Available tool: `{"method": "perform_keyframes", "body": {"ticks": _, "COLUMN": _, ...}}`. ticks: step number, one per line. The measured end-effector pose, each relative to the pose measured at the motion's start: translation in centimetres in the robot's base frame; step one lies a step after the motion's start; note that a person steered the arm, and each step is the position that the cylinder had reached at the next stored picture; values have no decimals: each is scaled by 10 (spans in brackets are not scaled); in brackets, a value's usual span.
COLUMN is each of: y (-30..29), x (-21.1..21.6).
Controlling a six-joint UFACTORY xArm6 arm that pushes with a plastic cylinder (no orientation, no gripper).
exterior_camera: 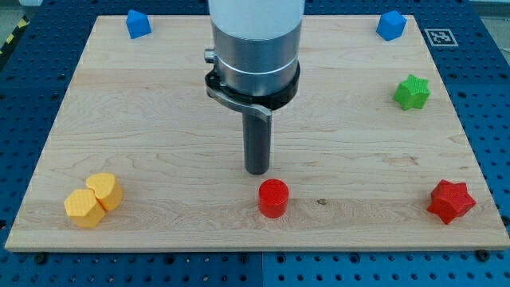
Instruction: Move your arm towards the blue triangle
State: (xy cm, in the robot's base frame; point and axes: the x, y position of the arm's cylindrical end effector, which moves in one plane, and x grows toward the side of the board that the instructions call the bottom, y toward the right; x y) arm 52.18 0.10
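My tip [256,171] is the lower end of the dark rod, near the board's middle and a little towards the view's bottom. A blue block with a peaked top, which looks like the blue triangle [138,24], sits at the view's top left, far up and to the left of my tip. A second blue block [391,25], more cube-like, sits at the view's top right. A red cylinder [273,198] stands just below and slightly right of my tip, with a small gap between them.
A green star [412,92] lies at the right. A red star [450,201] lies at the bottom right. Two yellow blocks [103,190] [84,208] touch each other at the bottom left. The wooden board [159,119] ends at blue perforated table edges.
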Motion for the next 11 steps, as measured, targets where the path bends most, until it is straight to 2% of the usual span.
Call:
{"method": "perform_keyframes", "body": {"ticks": 3, "y": 3, "x": -4}}
{"method": "perform_keyframes", "body": {"ticks": 4, "y": 5, "x": -25}}
{"method": "perform_keyframes", "body": {"ticks": 5, "y": -2, "x": -67}}
{"method": "perform_keyframes", "body": {"ticks": 9, "y": -252, "x": -230}}
{"method": "perform_keyframes", "body": {"ticks": 10, "y": -243, "x": -268}}
{"method": "perform_keyframes", "body": {"ticks": 11, "y": -211, "x": -282}}
